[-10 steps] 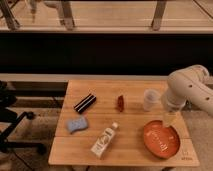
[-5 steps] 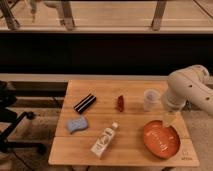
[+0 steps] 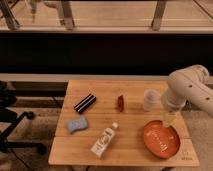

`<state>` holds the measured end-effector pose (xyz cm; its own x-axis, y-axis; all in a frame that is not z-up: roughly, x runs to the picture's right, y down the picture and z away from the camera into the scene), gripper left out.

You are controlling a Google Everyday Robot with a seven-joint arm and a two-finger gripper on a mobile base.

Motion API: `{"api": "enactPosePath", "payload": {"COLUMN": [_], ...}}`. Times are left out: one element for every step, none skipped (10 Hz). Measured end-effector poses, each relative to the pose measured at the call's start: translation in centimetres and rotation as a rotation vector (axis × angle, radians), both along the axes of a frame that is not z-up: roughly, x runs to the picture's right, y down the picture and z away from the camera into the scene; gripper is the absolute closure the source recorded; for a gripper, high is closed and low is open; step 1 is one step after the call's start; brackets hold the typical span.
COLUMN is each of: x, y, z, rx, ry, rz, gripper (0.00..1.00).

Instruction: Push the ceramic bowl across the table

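Note:
The ceramic bowl (image 3: 161, 138), wide, shallow and orange-red with pale marks inside, sits at the near right corner of the light wooden table (image 3: 102, 91). My gripper (image 3: 169, 120) hangs down from the pale arm (image 3: 187, 90) at the right, by the bowl's far rim. It stands open and holds nothing. I cannot tell whether it touches the rim.
A translucent whitish cup (image 3: 151, 99) stands just behind the gripper. On the table also lie a small red-brown item (image 3: 120, 103), a black striped bar (image 3: 85, 103), a blue sponge (image 3: 77, 125) and a white bottle (image 3: 104, 141). A black office chair (image 3: 10, 120) stands to the left.

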<state>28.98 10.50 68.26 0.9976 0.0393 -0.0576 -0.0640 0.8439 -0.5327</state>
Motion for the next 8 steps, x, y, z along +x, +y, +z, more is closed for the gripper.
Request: {"api": "enactPosePath", "payload": {"x": [0.0,0.0,0.0,0.0,0.5,1.5,1.5,2.8], "y": [0.0,0.0,0.0,0.0,0.4,1.2,1.2,2.0], "z": [0.0,0.0,0.0,0.0,0.2,0.5,0.5,0.7], "rx": [0.000,0.000,0.000,0.000,0.000,0.000,0.000,0.001], "ry": [0.000,0.000,0.000,0.000,0.009,0.025,0.026,0.045], "rz": [0.000,0.000,0.000,0.001,0.018,0.044,0.046,0.069], "gripper": [0.20,0.20,0.20,0.23,0.34,0.44,0.45,0.66]}}
